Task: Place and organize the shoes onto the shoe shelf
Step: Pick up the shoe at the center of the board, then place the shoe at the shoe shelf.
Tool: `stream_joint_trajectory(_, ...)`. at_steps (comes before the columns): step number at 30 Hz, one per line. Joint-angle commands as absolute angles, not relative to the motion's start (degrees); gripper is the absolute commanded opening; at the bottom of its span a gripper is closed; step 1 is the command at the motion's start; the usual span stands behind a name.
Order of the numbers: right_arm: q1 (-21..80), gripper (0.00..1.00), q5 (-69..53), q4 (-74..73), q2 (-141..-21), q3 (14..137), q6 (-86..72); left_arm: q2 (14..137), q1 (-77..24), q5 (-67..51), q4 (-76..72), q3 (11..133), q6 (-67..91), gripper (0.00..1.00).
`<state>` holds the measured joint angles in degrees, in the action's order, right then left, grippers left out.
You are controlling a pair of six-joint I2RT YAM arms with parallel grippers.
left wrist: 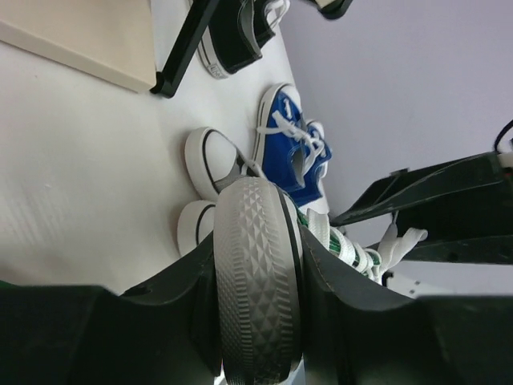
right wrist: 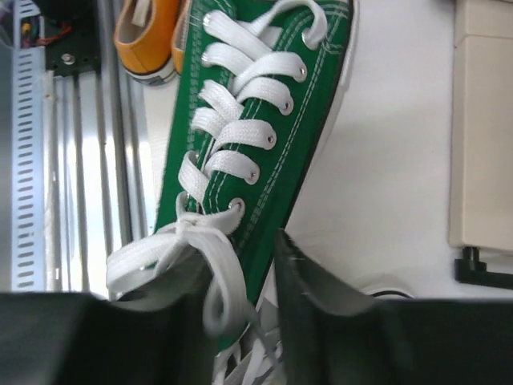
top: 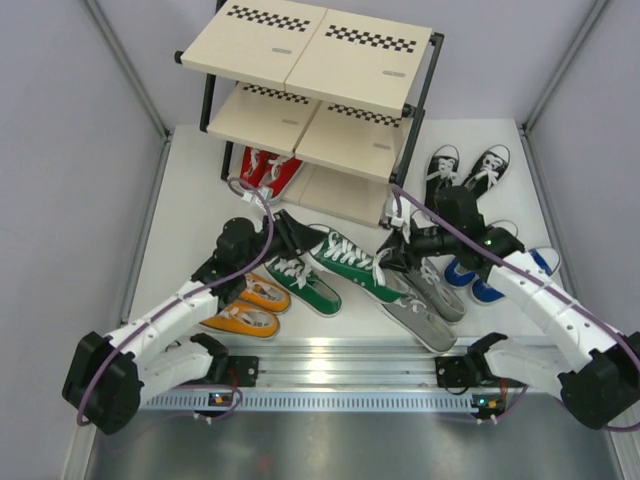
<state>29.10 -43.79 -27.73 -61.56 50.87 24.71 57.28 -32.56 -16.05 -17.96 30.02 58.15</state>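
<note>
One green shoe (top: pixel 352 262) lies slanted in front of the shoe shelf (top: pixel 310 50), between both grippers. My left gripper (top: pixel 292 235) is shut on its rubber toe cap (left wrist: pixel 255 241), which fills the gap between the fingers (left wrist: pixel 353 305). My right gripper (top: pixel 398 258) is letting go of the same shoe at its heel end, with the laces and green side (right wrist: pixel 264 120) between the fingers (right wrist: pixel 313 289). The second green shoe (top: pixel 300 283) lies just in front. The red shoes (top: pixel 268 168) are on the shelf's lowest tier. The upper tiers hold nothing.
The orange shoes (top: pixel 250 305) lie by the left arm. The grey shoes (top: pixel 430 305) lie under the right arm, the blue shoes (top: pixel 490 275) to their right. The black shoes (top: pixel 465 172) stand right of the shelf. A metal rail (top: pixel 340 370) runs along the near edge.
</note>
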Motion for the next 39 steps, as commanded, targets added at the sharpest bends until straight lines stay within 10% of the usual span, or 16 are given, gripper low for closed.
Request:
stream_joint_trajectory(1, 28.9, 0.37, -49.8, -30.4, -57.7, 53.9, 33.8, 58.3, -30.6, -26.0, -22.2, 33.2, 50.8, 0.0)
stream_joint_trajectory(5, 28.9, 0.74, -48.3, -38.0, -55.9, 56.8, 42.3, 59.4, -24.4, -35.7, -22.1, 34.4, 49.1, 0.0)
stream_joint_trajectory(8, 28.9, 0.79, -50.6, -49.7, -54.5, 57.7, 57.7, 60.6, -20.7, -43.2, -22.0, 35.7, 48.8, 0.0)
stream_joint_trajectory(13, 29.7, 0.79, -56.2, -69.9, -53.1, 57.0, 87.4, 63.7, -17.3, -48.9, -20.7, 39.5, 51.7, 0.0)
stream_joint_trajectory(39, 40.4, 0.69, -53.1, -69.3, -59.1, 67.7, 85.1, 70.1, -17.0, -52.5, -20.7, 42.8, 57.1, 0.0)
